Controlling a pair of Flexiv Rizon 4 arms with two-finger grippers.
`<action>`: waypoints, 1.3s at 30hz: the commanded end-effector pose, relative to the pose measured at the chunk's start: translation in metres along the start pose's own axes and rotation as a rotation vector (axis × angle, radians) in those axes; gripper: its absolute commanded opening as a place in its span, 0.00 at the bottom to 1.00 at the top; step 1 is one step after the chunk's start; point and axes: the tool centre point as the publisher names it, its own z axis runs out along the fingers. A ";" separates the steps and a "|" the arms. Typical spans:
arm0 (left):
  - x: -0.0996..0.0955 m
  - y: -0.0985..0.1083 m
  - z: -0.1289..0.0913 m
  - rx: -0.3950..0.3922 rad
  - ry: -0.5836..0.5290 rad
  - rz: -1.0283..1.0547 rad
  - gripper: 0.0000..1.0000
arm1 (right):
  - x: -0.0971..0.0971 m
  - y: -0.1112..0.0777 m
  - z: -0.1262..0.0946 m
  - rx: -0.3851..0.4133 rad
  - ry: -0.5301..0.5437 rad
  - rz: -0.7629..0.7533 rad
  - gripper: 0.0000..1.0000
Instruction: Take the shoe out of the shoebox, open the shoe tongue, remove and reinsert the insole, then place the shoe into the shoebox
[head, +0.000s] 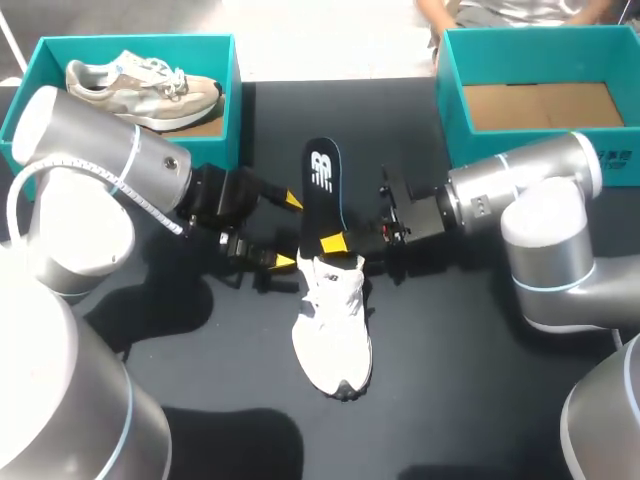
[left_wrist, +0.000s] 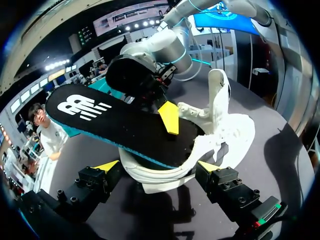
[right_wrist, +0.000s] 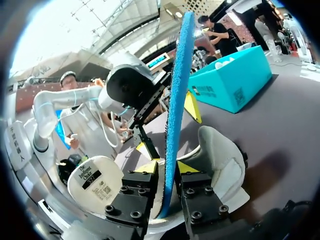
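Mid-table, insole (head: 325, 185) clamped in right gripper (right_wrist: 167, 169), lower end hidden inside shoe (head: 335, 335)

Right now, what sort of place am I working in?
Probably a shoe-packing bench: a dark table with a teal shoebox holding a grey sneaker, an empty teal shoebox, and a white sneaker whose black insole my right pincer grips.

Exhibition hall — high roof (right_wrist: 100, 27), spotlights (left_wrist: 135, 26), display screen (left_wrist: 220, 17).

Shoe (head: 333, 325) on table (head: 480, 350) centre, insole (head: 323, 185) at its far end — 2nd shoe (head: 140, 88) in left shoebox (head: 232, 110), right shoebox (head: 452, 110) opposite
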 end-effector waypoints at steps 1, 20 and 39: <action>0.000 -0.001 0.000 -0.005 0.001 0.000 1.00 | -0.008 0.012 0.003 0.019 0.010 -0.008 0.21; 0.000 -0.001 0.000 -0.005 0.001 0.000 1.00 | 0.008 -0.034 0.017 0.122 0.086 0.131 0.00; 0.000 -0.001 0.000 -0.005 0.001 0.000 1.00 | -0.024 0.015 0.006 0.118 0.065 0.009 0.00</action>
